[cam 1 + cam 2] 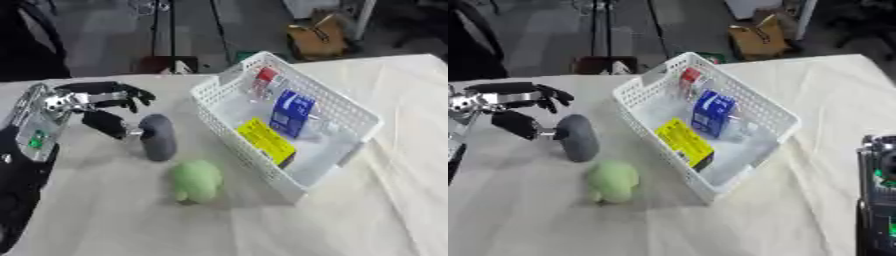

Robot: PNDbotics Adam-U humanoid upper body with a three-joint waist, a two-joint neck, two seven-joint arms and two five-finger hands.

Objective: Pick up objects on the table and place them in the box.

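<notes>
1. White box (359, 120) holds a blue-labelled clear bottle, a yellow packet (265, 141) and a red-capped item (265, 77).
2. Left on bench (105, 215): grey object (157, 136), green object (195, 181).
3. Left hand (103, 102) spread beside the grey object, thumb touching, nothing held.
4. Right hand's fingers unseen.

My left hand (103, 107) reaches in from the left, fingers spread and curved, thumb low. My right arm (878, 200) shows only at the lower right edge.
</notes>
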